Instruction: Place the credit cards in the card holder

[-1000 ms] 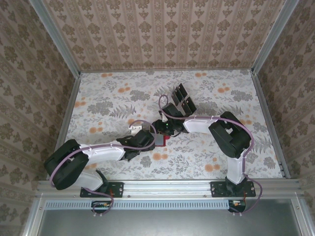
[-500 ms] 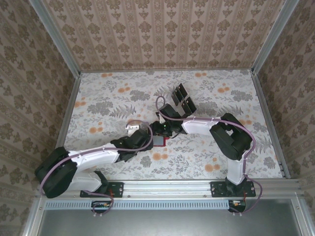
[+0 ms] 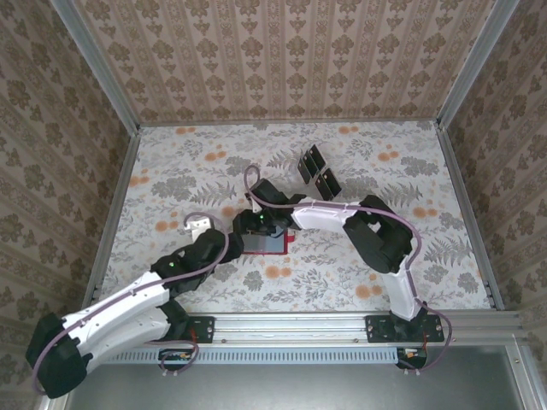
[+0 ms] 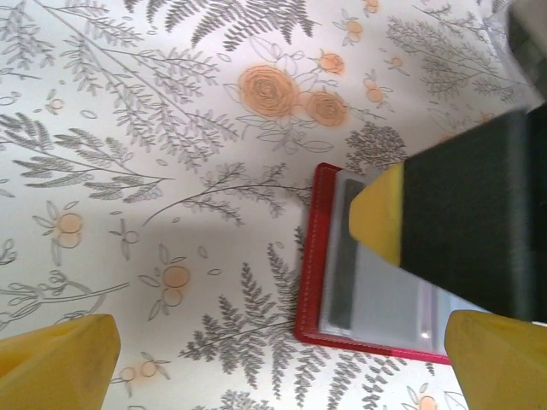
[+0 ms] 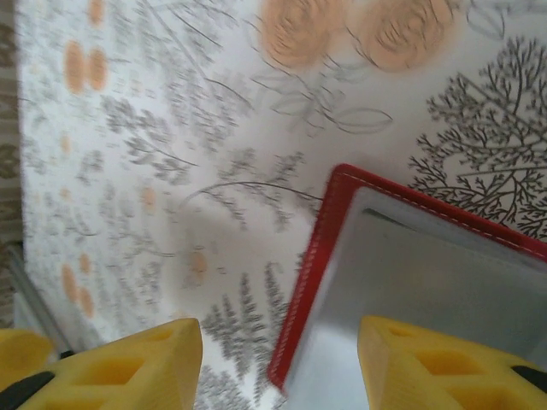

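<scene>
My left claw (image 4: 278, 359) gapes wide above the desk (image 4: 128, 128).
My right claw (image 5: 282, 367) stands apart over the red card holder (image 5: 312, 256).

The table (image 3: 385, 154) is covered with a pale cloth (image 4: 128, 128) printed with grey ferns and orange flowers. A red card holder (image 3: 267, 248) lies open and flat near the middle. Several black cards (image 3: 318, 171) lie together farther back, well apart from it.
</scene>
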